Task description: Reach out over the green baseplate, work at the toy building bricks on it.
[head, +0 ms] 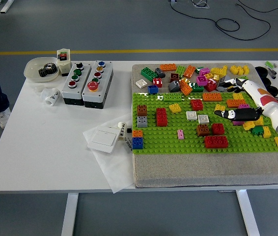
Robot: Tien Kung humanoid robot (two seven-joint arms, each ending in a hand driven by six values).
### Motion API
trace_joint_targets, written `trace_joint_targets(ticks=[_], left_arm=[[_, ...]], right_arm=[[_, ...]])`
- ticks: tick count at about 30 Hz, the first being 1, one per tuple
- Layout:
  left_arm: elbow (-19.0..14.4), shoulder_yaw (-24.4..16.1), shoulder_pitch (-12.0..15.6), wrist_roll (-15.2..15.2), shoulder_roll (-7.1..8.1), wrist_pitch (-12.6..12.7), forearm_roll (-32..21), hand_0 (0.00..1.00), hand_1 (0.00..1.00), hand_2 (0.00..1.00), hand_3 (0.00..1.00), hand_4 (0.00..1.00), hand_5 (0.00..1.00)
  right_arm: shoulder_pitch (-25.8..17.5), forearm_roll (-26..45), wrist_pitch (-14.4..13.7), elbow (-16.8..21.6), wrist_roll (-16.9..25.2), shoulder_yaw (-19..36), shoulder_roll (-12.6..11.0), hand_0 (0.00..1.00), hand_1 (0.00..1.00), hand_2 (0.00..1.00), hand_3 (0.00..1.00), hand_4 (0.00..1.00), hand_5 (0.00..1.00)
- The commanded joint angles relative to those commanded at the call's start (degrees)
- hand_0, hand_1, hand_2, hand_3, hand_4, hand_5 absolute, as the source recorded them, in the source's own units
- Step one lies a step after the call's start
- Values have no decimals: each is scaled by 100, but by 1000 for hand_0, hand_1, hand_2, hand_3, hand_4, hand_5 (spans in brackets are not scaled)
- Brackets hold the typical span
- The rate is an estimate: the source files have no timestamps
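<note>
The green baseplate (178, 143) lies on a grey mat (188, 172) on the right half of the table. Scattered bricks are stuck on it, among them a long red brick (216, 141), a red block (161, 117) and a blue-and-orange stack (137, 139). Several loose bricks (198, 73) are heaped on the mat beyond the plate's far edge. My right hand (230, 100) reaches in from the right, low over the plate's far right part. It is open, with fingers (233, 85) pointing left by the pile and the thumb (230, 114) stretched over yellow and orange bricks. It holds nothing.
Two grey button boxes (87, 81) stand left of the mat, with a white bowl of gears (41, 70) behind them. A white switch plate (104, 139) rests on paper by the baseplate's left edge. A person's leg and shoe (2, 117) show at the far left.
</note>
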Motion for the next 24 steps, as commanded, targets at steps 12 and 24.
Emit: trace_joint_targets(ticks=[12, 24], left_arm=[[0, 118, -3, -24, 15, 20, -144, 765, 801, 855, 768, 790, 706], [0, 228, -1, -41, 23, 36, -258, 766, 802, 853, 767, 788, 704]], right_arm=[[383, -1483, 285, -260, -481, -725, 444, 587, 600, 660, 615, 901, 193], [541, -1601, 477, -601, -595, -1044, 702, 591, 602, 663, 623, 904, 209]])
